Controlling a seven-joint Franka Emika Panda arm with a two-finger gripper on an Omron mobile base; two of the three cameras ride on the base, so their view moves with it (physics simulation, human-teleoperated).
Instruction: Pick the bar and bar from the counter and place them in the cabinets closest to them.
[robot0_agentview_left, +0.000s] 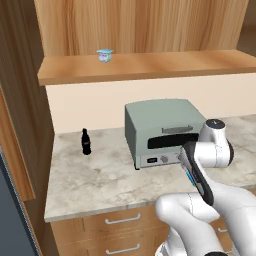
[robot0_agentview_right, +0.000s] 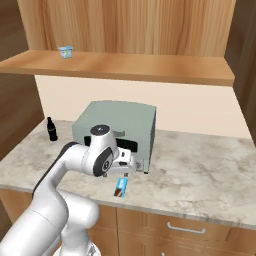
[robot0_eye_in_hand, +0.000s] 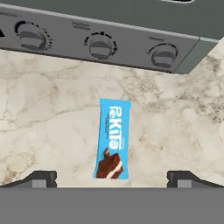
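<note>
Blue bar (robot0_eye_in_hand: 113, 139) lies flat on the tabletop (robot0_eye_in_hand: 48, 109), just near of the toaster oven (robot0_agentview_right: 117, 127). Tool (robot0_eye_in_hand: 111, 178) hovers above it, released, fingertips (robot0_eye_in_hand: 41, 178) spread wide, nothing held.

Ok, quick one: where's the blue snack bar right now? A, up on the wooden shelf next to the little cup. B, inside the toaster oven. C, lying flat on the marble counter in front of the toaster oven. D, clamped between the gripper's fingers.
C: the blue bar lies flat on the counter just in front of the toaster oven knobs, with the open gripper above it, fingertips apart on either side.
</note>
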